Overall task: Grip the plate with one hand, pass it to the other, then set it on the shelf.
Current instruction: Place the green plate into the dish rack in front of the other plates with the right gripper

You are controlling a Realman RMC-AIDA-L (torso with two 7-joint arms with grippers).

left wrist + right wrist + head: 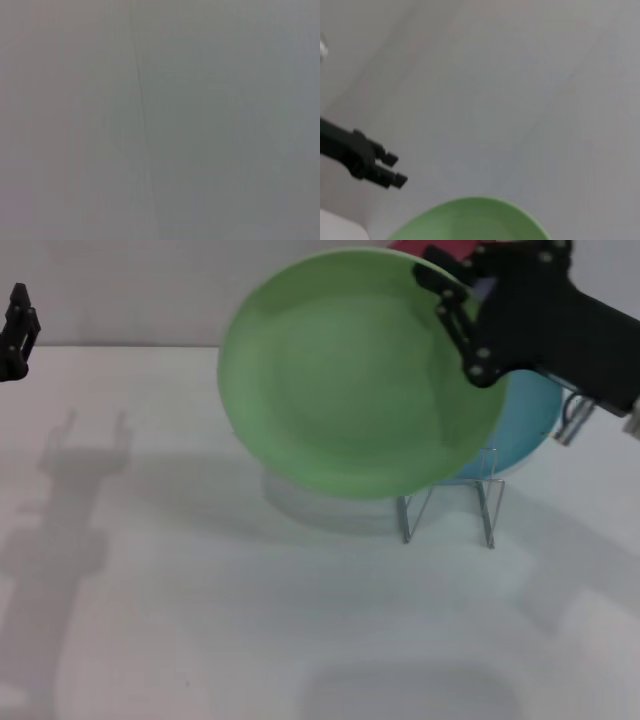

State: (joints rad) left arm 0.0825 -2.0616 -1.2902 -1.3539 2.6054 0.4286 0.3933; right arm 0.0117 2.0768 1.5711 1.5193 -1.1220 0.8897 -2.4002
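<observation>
Right jaws (pixel 455 315) clamp plate (pixel 350 380) rim | above shelf (pixel 450 505)

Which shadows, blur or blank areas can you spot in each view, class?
Head view: the left claw casts a soft arm-shaped shadow on the white table, and the green plate shades the wire rack. Left wrist view: featureless grey. Right wrist view: plate rim out of focus.

White table (pixel 200 620) against a plain pale wall (pixel 130 290)
</observation>
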